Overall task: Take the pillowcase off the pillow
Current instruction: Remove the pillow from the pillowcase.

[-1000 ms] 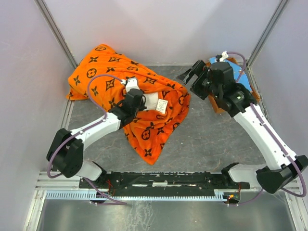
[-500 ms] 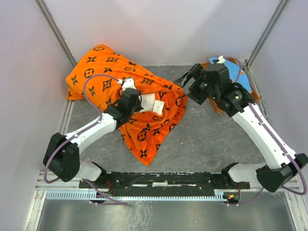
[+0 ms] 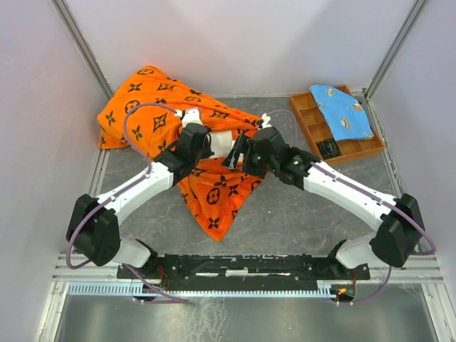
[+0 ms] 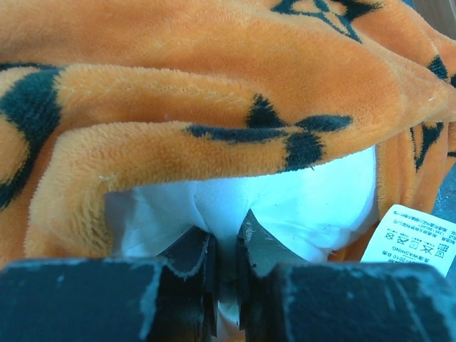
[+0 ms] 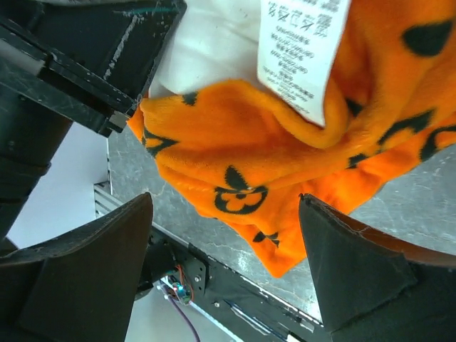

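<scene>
The orange pillowcase (image 3: 153,107) with black motifs lies bunched at the back left, its open end trailing toward the front (image 3: 221,206). A patch of the white pillow (image 3: 222,141) shows at that opening. My left gripper (image 3: 206,141) is shut on a pinch of the white pillow (image 4: 299,206), under the orange hem (image 4: 214,157). Right beside it, my right gripper (image 3: 239,153) stands open, its jaws wide apart on either side of the pillowcase edge (image 5: 235,171), below the white care label (image 5: 299,50). Nothing is gripped between them.
A wooden compartment tray (image 3: 313,117) stands at the back right with a light-blue patterned cloth (image 3: 343,114) over it and a small black object (image 3: 328,148) in one cell. Walls close in on left, back and right. The arms' base rail (image 3: 235,267) runs along the near edge.
My right arm has swung left from the tray to the pillowcase opening, its jaws a little narrower. The left gripper has shifted slightly back, still pinching the pillow.
</scene>
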Available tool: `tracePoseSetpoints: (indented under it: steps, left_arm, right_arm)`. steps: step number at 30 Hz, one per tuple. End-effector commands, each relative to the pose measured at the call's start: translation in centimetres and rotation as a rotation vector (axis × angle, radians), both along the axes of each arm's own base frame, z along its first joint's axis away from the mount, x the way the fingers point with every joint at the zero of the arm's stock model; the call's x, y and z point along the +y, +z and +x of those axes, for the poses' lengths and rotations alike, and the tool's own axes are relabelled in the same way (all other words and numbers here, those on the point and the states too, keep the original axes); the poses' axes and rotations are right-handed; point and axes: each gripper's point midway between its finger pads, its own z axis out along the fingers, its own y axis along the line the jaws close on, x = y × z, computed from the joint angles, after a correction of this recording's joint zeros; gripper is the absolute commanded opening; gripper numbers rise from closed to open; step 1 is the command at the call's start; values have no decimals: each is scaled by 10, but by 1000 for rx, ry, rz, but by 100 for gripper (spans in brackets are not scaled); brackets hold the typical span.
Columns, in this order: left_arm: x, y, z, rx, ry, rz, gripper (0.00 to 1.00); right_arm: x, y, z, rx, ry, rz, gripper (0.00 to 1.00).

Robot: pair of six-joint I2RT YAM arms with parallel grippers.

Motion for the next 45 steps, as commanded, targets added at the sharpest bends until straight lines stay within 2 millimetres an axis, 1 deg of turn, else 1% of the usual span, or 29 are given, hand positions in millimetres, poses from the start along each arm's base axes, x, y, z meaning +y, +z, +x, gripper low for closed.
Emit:
tracePoseSetpoints:
  steps: [1, 2, 4, 6, 8, 12, 15, 17, 18, 19, 20, 21, 23, 24, 25, 27, 29, 30, 31, 33, 36, 38, 40, 41, 42, 43, 45]
  left_arm:
    - [7, 56, 23, -212, 75, -95, 3]
    - [9, 55, 22, -220, 81, -97, 3]
    - [12, 54, 21, -229, 92, -105, 3]
    - [13, 54, 18, -234, 92, -108, 3]
    - [14, 54, 16, -239, 90, -107, 3]
    - [16, 53, 14, -243, 81, -101, 3]
    - [21, 52, 12, -244, 90, -75, 3]
    - [29, 49, 12, -241, 115, -49, 3]
    - [33, 49, 12, -239, 124, -41, 3]
    - [37, 49, 12, -236, 132, -38, 3]
    - [41, 48, 13, -234, 140, -34, 3]
    - [46, 49, 13, -236, 158, -23, 3]
    - [56, 54, 15, -244, 194, 14, 3]
    - [63, 59, 18, -251, 220, 36, 3]
    - [68, 62, 22, -253, 236, 57, 3]
    - [75, 71, 30, -257, 256, 83, 3]
    - [81, 82, 39, -265, 261, 101, 3]
    - [86, 86, 44, -260, 265, 114, 3]
    - [93, 99, 50, -262, 270, 123, 3]
    - [100, 106, 51, -267, 264, 142, 3]
    - [89, 107, 44, -276, 168, 102, 3]
    - [78, 104, 36, -291, 103, 59, 3]
    - [70, 99, 27, -296, 50, 13, 3]
    - [65, 97, 22, -302, 26, -17, 3]
    - [63, 87, 15, -297, 12, -37, 3]
    - [61, 85, 10, -308, -5, -59, 3]
    - [59, 82, 2, -332, -30, -84, 3]
  right_arm:
    - [23, 14, 22, -73, -62, 19, 89]
    - [25, 7, 26, -64, -98, -2, 88]
    - [28, -16, 34, -23, -159, -37, 86]
    - [33, -41, 42, 18, -188, -73, 86]
    - [38, -58, 48, 31, -201, -93, 85]
    - [47, -81, 57, 21, -200, -111, 83]
    - [50, -97, 54, 31, -169, -151, 79]
    - [53, -108, 43, 37, -116, -178, 66]
    - [54, -115, 34, 35, -80, -203, 58]
    - [55, -123, 21, 35, -44, -227, 50]
    - [55, -130, 8, 33, -11, -251, 47]
    - [54, -138, -5, 28, 27, -278, 42]
    - [50, -157, -33, 28, 95, -349, 38]
    - [47, -167, -47, 35, 127, -384, 33]
    - [44, -177, -59, 45, 154, -408, 25]
    - [38, -196, -78, 84, 191, -436, 14]
    - [34, -208, -92, 112, 217, -455, 11]
    - [32, -212, -96, 115, 227, -467, 11]
    - [30, -217, -100, 112, 239, -483, 11]
    - [29, -219, -101, 98, 245, -487, 12]
    - [34, -221, -99, 70, 273, -480, 17]
    - [39, -218, -100, 47, 328, -473, 25]
    - [46, -208, -104, 3, 404, -444, 34]
    - [49, -200, -104, -34, 433, -419, 41]
    - [48, -192, -104, -88, 464, -403, 50]
    - [45, -180, -100, -141, 463, -393, 60]
    - [36, -152, -93, -257, 452, -378, 82]
